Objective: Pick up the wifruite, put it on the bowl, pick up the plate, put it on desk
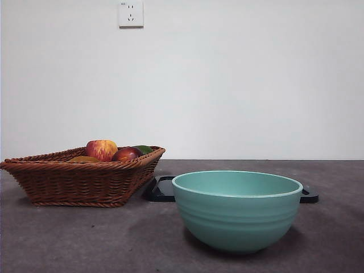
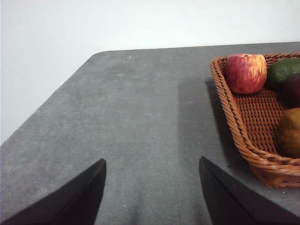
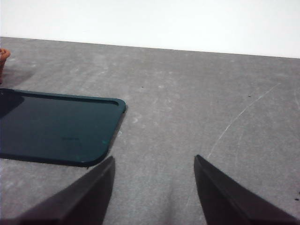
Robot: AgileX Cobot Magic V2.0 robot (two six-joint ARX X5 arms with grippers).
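Note:
A brown wicker basket (image 1: pixel 79 182) at the left holds a red-yellow apple (image 1: pixel 102 149), a dark red fruit (image 1: pixel 126 153), a green fruit (image 2: pixel 283 70) and a yellow-brown fruit (image 2: pixel 290 132); I cannot tell which is the wifruite. The teal bowl (image 1: pixel 236 219) stands empty at the front of the desk (image 1: pixel 68 239). Behind it lies a flat dark plate (image 1: pixel 161 190) with rounded corners, its top bare (image 3: pixel 56 126). My left gripper (image 2: pixel 152 161) hangs open above the desk beside the basket (image 2: pixel 234 112). My right gripper (image 3: pixel 154 158) is open above the desk beside the plate's corner.
A white wall with a socket (image 1: pixel 130 13) closes off the back of the desk. The desk's rounded corner (image 2: pixel 96 54) shows beyond the left gripper. Neither arm shows in the front view.

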